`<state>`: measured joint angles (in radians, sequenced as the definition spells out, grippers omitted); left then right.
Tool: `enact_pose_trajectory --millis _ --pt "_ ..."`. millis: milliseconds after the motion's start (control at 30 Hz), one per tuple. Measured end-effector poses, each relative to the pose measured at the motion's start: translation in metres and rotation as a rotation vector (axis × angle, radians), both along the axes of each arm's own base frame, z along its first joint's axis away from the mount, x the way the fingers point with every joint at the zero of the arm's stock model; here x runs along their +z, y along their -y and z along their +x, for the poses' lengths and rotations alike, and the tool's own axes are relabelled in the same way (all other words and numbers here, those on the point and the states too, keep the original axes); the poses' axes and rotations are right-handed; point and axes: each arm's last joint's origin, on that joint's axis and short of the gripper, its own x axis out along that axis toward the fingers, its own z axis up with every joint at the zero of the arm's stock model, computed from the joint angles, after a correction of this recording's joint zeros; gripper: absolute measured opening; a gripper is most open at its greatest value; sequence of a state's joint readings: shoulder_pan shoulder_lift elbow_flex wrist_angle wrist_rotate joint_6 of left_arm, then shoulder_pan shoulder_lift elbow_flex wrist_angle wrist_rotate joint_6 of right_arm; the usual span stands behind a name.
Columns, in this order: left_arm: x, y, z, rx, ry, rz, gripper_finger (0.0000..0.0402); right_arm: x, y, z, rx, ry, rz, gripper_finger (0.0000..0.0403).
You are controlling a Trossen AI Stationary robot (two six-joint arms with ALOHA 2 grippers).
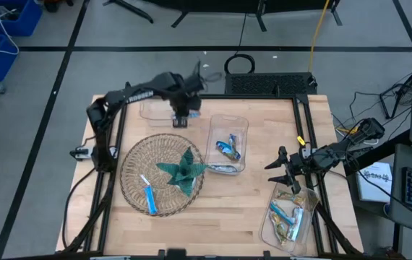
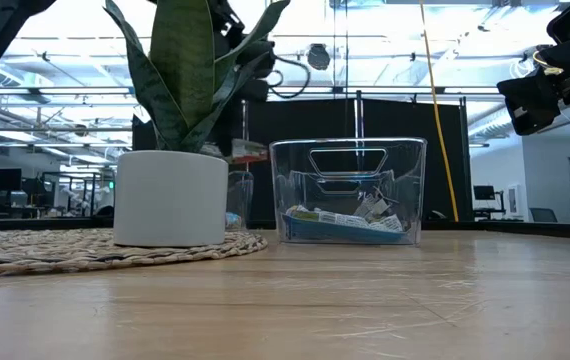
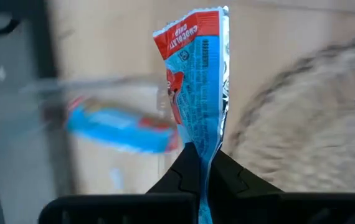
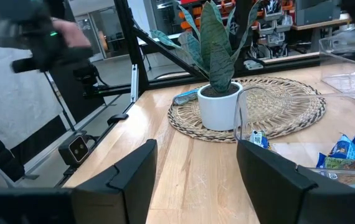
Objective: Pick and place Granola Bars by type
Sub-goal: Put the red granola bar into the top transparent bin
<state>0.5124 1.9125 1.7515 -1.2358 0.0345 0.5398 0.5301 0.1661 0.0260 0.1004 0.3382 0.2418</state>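
My left gripper [image 1: 181,115] hangs over the clear bin [image 1: 161,110] at the table's far side, shut on a blue granola bar with a red end [image 3: 196,81]. A blurred blue bar [image 3: 112,127] lies in that bin below it. My right gripper [image 1: 282,170] is open and empty, above the near-right bin [image 1: 290,217], which holds several bars. The middle bin [image 1: 228,144] also holds bars [image 2: 345,222]. One blue bar [image 1: 149,193] lies flat on the woven mat [image 1: 137,162]. My left gripper pinches the bar by the crimped end of its wrapper [image 3: 203,155] between its two fingers [image 3: 180,171]. The fingers point down from above. The bar is lifted clear and reaches away from the fingers lengthwise, red end farthest from them.
A potted plant with long green leaves [image 1: 184,170] in a white pot [image 2: 170,197] stands on the mat's right part. Dark frame rails run along the table's left and right edges. Bare wood lies along the near edge [image 1: 220,217]. A person [image 4: 15,81] shows beyond the table's near edge.
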Motion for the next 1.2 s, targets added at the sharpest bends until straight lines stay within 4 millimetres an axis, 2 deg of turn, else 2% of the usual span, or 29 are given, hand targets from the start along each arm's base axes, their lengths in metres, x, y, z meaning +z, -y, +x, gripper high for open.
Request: enact_pose_trajectory --millis 233,467,567,700,800,1033,1200 --pt "0.002 -0.059 -0.038 0.229 0.008 0.021 0.0009 0.000 0.000 0.000 0.000 0.000 0.000 0.0215" --pt "-0.003 -0.090 -0.063 0.354 0.047 0.009 0.0009 0.000 0.000 0.000 0.000 0.000 0.000 0.0215" --pt "-0.018 -0.092 -0.067 0.394 0.060 -0.036 0.0009 0.000 0.000 0.000 0.000 0.000 0.000 0.0215" --pt "-0.051 -0.085 -0.068 0.432 0.050 -0.106 0.0009 0.000 0.000 0.000 0.000 0.000 0.000 0.0215" --pt "-0.063 -0.083 -0.068 0.510 0.060 -0.119 0.0032 0.000 0.000 0.000 0.000 0.000 0.000 0.0215" --pt "-0.065 -0.082 -0.069 0.639 0.056 -0.164 0.0140 0.000 0.000 0.000 0.000 0.000 0.000 0.0215" --pt "-0.054 -0.076 -0.072 0.896 -0.003 -0.285 0.0203 0.000 0.000 0.000 0.000 0.000 0.000 0.0215"
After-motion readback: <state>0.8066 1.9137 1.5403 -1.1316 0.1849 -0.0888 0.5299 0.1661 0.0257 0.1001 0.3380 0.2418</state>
